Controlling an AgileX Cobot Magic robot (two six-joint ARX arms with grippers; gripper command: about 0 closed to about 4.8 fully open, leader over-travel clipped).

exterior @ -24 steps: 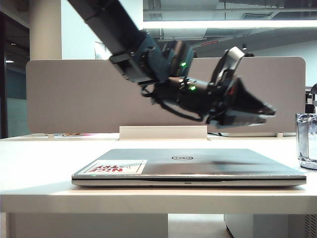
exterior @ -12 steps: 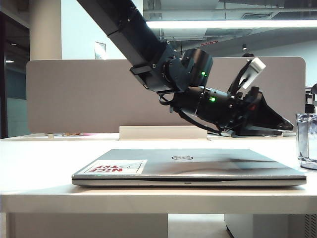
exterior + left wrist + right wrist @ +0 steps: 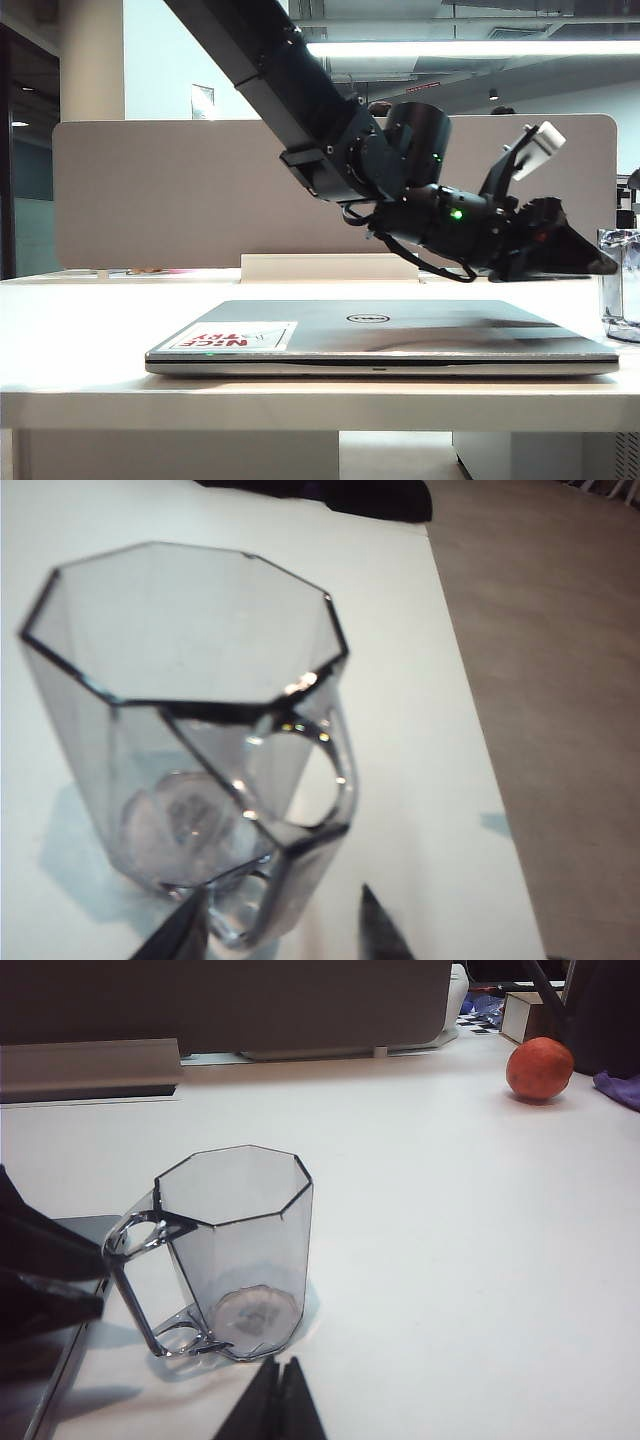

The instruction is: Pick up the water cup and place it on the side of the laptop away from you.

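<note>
The water cup (image 3: 190, 730) is a clear faceted mug that stands upright on the white table, right of the laptop (image 3: 380, 335) in the exterior view. The silver laptop lies closed, with a white and red sticker on its lid. My left arm reaches across over the laptop, and my left gripper (image 3: 283, 932) is open right at the cup, its two fingertips on either side of the handle's lower end. In the exterior view the left gripper (image 3: 592, 262) nearly meets the cup (image 3: 620, 285). My right gripper (image 3: 278, 1400) is shut and empty, close to the cup (image 3: 235, 1250).
An orange fruit (image 3: 540, 1068) lies on the table far beyond the cup, with a purple cloth (image 3: 620, 1088) beside it. A grey partition (image 3: 150, 190) and a white riser (image 3: 330, 267) stand behind the laptop. The table's edge (image 3: 470, 730) runs close to the cup.
My left arm has swung right and lower over the laptop, bringing its open gripper up to the cup. The cup and laptop have not moved.
</note>
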